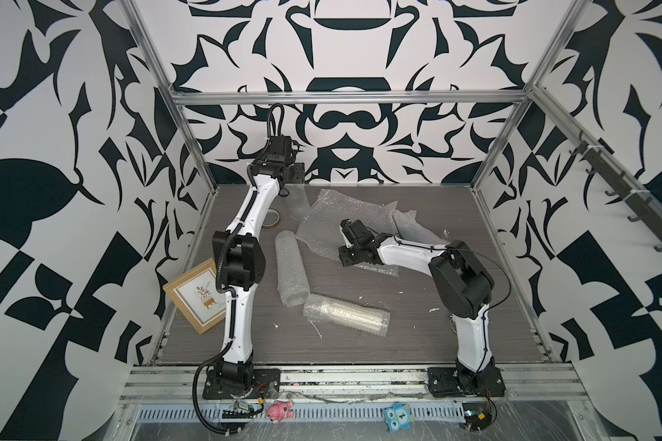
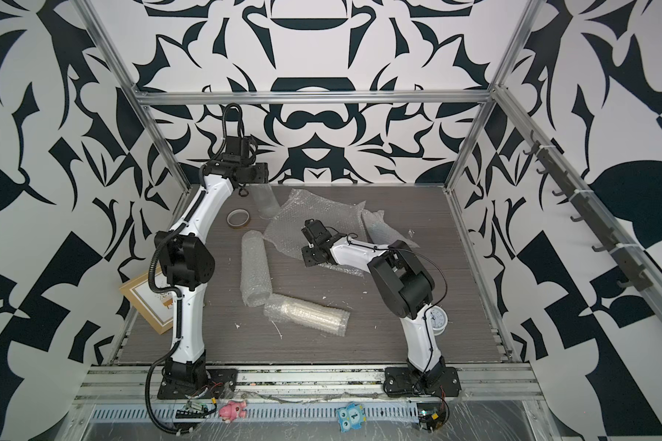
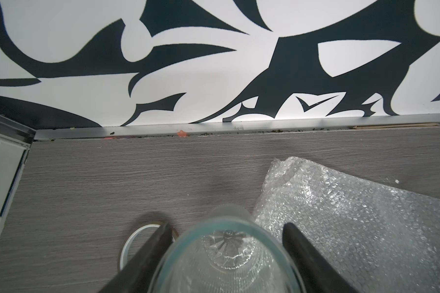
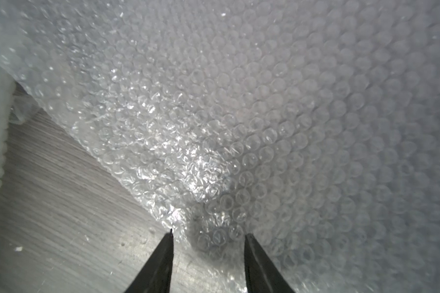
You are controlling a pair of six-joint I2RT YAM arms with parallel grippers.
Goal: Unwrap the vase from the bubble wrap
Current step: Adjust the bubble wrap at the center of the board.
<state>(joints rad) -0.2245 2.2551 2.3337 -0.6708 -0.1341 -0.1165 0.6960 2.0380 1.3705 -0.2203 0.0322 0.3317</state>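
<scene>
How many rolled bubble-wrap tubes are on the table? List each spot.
2: first tube mid-table; second tube nearer the front edge. A crumpled piece behind the right arm may be a third.

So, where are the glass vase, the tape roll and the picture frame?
glass vase [image 1: 298,204]: in a top view, its clear side wall.
tape roll [image 2: 239,226]: in a top view, its near rim.
picture frame [image 1: 192,299]: in a top view, the white print inside.
</scene>
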